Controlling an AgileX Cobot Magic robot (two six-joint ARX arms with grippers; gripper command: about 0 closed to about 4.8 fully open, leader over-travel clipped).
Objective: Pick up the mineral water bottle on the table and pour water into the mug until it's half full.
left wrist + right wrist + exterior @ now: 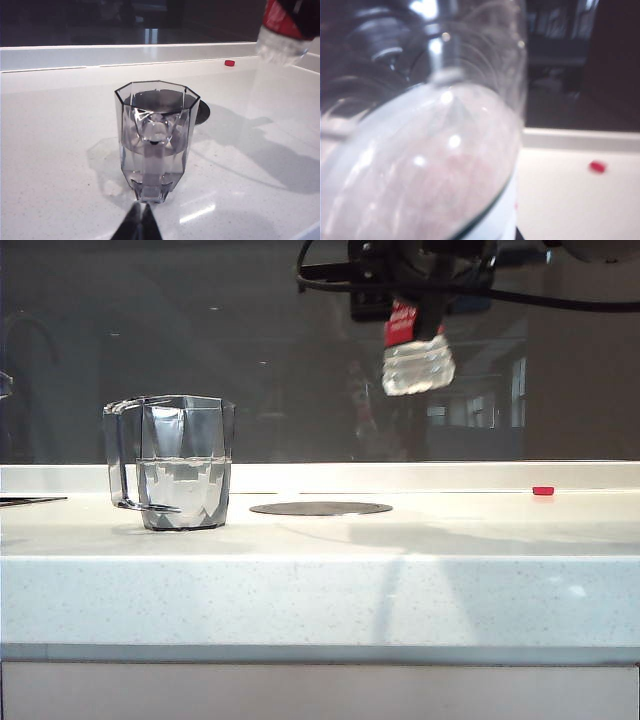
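Right up against the right wrist camera is the bottle (420, 165), so close that it fills most of that view and looks blurry. It is up in the air, not on the table (320, 590). In the outside view only its clear bottom end and some red label (415, 350) show, hanging under the right claw (425, 285). That claw is closed on the bottle, though its fingers are hard to make out.

Off to the left and well below the bottle stands the mug (180, 465), upright on the table, with water (185, 480) up to about the middle. So I think the pouring is done, or nearly.

Short of the mug and above the table are the dark tips of the left claw (140, 222), pressed together. The left claw is nearer the mug, and the right one is well apart from it.

Only the left wrist view looks down into the mug. Only the outside view shows the water line from the side. A small red cap (543, 490) lies far right on the table.
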